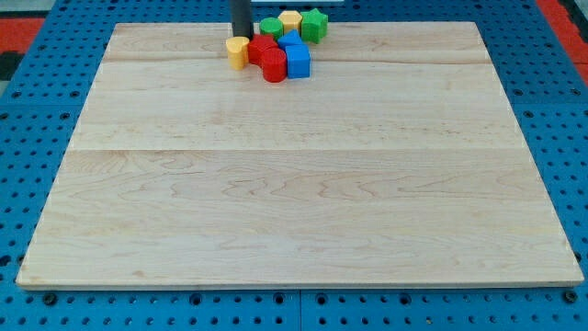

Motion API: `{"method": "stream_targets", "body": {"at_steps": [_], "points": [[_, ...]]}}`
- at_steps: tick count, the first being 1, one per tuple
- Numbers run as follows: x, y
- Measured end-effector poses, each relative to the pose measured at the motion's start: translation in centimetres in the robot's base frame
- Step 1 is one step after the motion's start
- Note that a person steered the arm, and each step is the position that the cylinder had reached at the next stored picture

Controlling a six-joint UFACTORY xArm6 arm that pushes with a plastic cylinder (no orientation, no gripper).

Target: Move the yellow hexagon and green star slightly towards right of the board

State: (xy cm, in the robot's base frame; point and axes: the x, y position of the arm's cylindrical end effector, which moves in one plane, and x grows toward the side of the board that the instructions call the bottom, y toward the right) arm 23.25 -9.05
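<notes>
Yellow hexagon [290, 21] and green star [314, 25] huddle at the board's [276, 184] top edge; my tip [241, 37], jawless, stands just left of them.

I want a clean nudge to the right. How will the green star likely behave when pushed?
The green star looks squat and flat-based, so it should probably slide, not tip or roll. Its points may make it rotate under an off-centre push. The yellow hexagon sits against it, so the two likely move together. My tip is left of the cluster.

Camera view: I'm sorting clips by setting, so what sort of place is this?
Probably a robotics lab bench: a wooden board on blue perforated matting, small coloured blocks such as the green star, and my tip.
</notes>
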Motion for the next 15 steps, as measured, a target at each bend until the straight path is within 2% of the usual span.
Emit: {"method": "stream_targets", "body": {"at_steps": [2, 7, 8, 9, 10, 11, 12, 15], "points": [[8.0, -7.5], [11.0, -9.4], [9.7, -8.8], [5.4, -8.5], [4.3, -8.3], [1.4, -7.1], [-3.7, -4.4], [-4.1, 0.4]]}}
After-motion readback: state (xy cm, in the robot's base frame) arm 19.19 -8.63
